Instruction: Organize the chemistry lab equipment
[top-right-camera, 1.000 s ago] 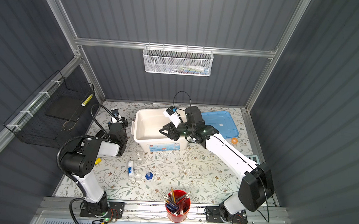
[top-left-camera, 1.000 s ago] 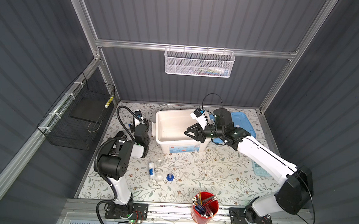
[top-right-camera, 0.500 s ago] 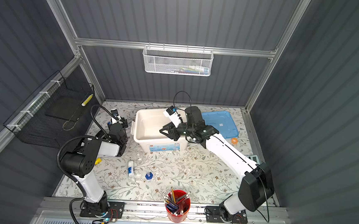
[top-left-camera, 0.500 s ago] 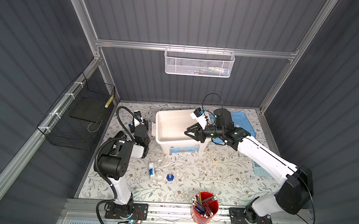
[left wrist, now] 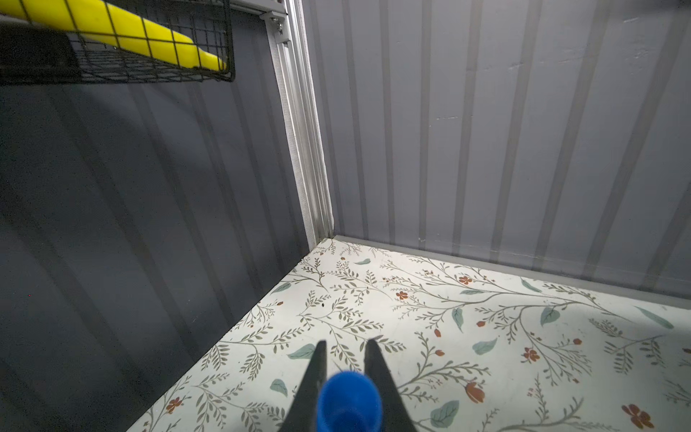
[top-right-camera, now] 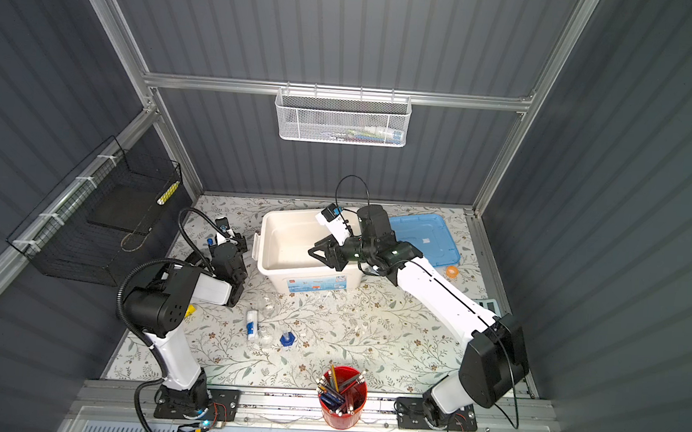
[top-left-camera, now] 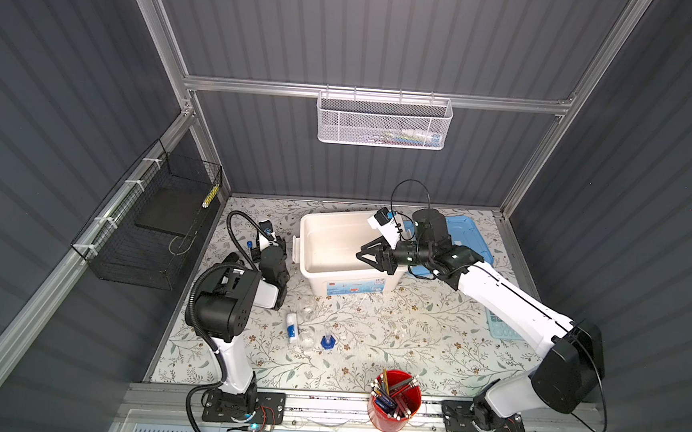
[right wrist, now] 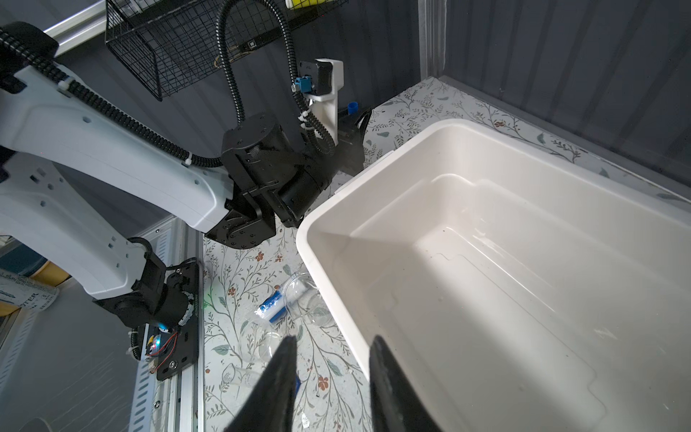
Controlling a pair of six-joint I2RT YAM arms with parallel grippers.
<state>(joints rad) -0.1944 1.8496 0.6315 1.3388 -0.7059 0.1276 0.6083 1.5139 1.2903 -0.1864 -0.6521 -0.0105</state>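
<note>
Beside one short end of the white bin (top-left-camera: 325, 245), the left gripper (left wrist: 346, 346) pinches a blue-capped tube (left wrist: 349, 402); above the bin the right gripper (right wrist: 334, 338) stands half open, empty. In front of the bin sit clear flasks (top-left-camera: 308, 306) and a measuring cylinder (top-left-camera: 328, 341): light, slick, breakable, probably best taken at neck or stem. The bin's front sticker (top-left-camera: 349, 287) is too small to read.
</note>
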